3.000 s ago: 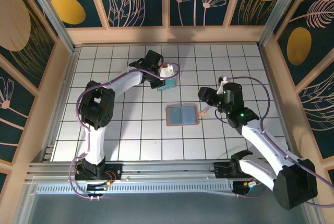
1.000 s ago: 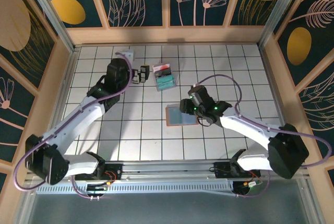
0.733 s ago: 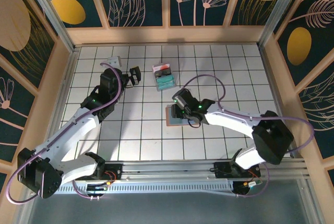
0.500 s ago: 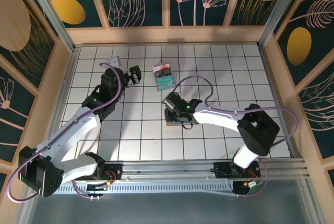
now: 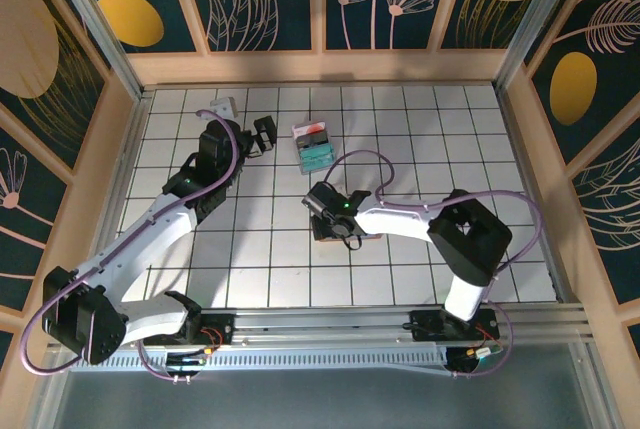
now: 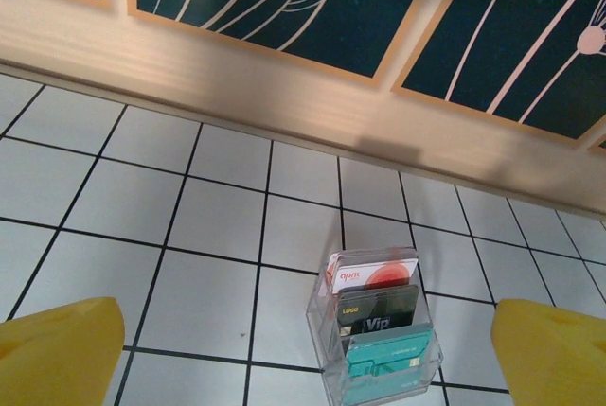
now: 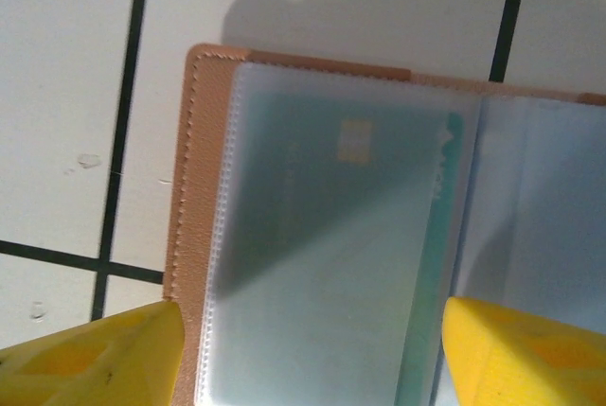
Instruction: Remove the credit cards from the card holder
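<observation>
Down low with the right gripper (image 7: 312, 359), yellow fingertips (image 7: 95, 349) spread wide over the card holder (image 7: 185, 188), nothing pinched. Lying open and flat on the white gridded surface (image 5: 250, 239), a little nearer than centre, pinkish-tan rim showing, a teal-edged card (image 7: 341, 226) with a gold chip tucked behind the clear sleeve. Over to the left gripper (image 5: 263, 137), opened wide too and empty, facing a clear card stand (image 6: 379, 344) towards the back wall, well apart from the holder, with red-and-white, black and teal cards stacked inside.

The card holder (image 7: 331, 236) is pinkish-tan with a grey-blue inside, on a white counter (image 5: 260, 249) gridded in black lines.
</observation>
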`<state>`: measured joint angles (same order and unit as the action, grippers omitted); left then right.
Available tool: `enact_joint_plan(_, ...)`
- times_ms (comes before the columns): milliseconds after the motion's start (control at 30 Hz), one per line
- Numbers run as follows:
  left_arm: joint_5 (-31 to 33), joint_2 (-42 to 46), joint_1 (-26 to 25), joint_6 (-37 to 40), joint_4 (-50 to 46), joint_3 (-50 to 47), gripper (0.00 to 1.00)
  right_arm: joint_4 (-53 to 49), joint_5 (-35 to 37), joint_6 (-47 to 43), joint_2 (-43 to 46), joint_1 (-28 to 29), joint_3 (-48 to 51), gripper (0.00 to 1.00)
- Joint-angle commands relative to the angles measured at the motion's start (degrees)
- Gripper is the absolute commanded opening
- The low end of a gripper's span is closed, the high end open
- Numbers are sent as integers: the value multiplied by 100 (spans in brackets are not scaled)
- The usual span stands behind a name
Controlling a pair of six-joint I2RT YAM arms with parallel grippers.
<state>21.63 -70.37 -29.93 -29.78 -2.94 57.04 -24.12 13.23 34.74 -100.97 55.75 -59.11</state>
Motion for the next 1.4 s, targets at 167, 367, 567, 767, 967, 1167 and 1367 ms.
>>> enact_joint_plan(167,66,-91,36,138,144,83,99,-173,172,-38,-257,64,-181,69)
enact_joint_plan(367,73,-41,32,78,123,-95,99,-160,224,-30,-292,64,-132,65)
enact_joint_plan(567,87,39,32,85,98,-252,99,-33,179,-3,-217,51,-40,54)
enact_joint_plan(767,78,118,34,139,148,-353,99,-18,443,76,-64,55,14,35)
enact_joint_plan(967,308,299,31,251,119,-482,99,30,442,58,9,47,-2,39)
enact_joint_plan(1167,426,425,37,330,75,-492,99,-13,491,-5,5,44,-108,43)
enact_joint_plan(1367,427,451,31,385,48,-456,99,-55,586,60,45,42,-114,49)
